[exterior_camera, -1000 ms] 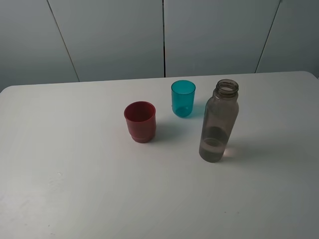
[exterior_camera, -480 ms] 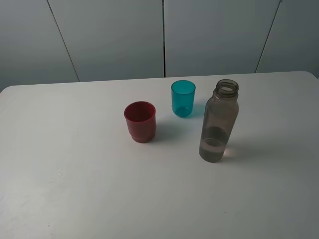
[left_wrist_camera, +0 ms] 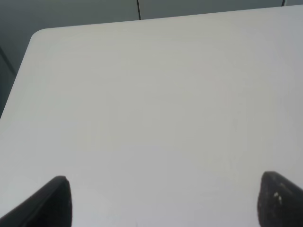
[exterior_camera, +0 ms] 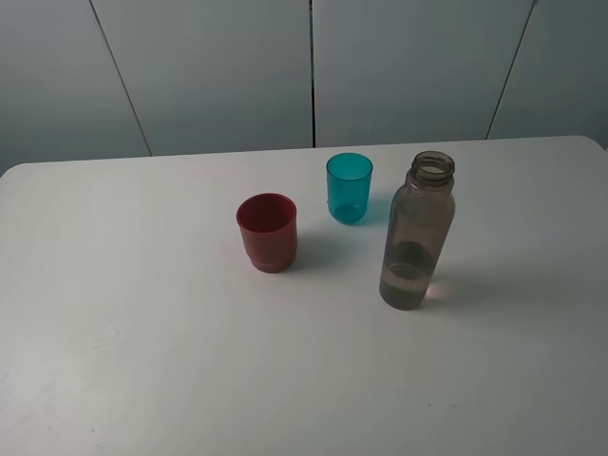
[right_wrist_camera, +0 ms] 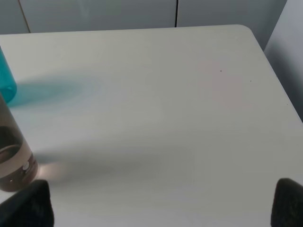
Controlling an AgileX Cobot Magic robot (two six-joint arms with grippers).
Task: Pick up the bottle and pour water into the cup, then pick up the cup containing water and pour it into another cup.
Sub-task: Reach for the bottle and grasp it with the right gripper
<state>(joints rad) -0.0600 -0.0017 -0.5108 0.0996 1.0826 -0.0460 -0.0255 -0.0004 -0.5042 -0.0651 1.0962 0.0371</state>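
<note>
- Three vessels stand upright on the table (exterior_camera: 142, 332), none touching another.
- Bottle (exterior_camera: 418, 233): right of centre, nearest of the three, uncapped, with a little water (exterior_camera: 407, 287) at its base.
- Teal cup (exterior_camera: 350, 188): farther back, just left of the bottle.
- Red cup (exterior_camera: 267, 232): left of the teal cup and slightly nearer.
- Left gripper (left_wrist_camera: 163, 201): fingers spread wide above the table, holding nothing.
- Right gripper (right_wrist_camera: 158, 205): fingers spread wide, also empty, with the bottle and teal cup at the edge of its wrist view.
</note>
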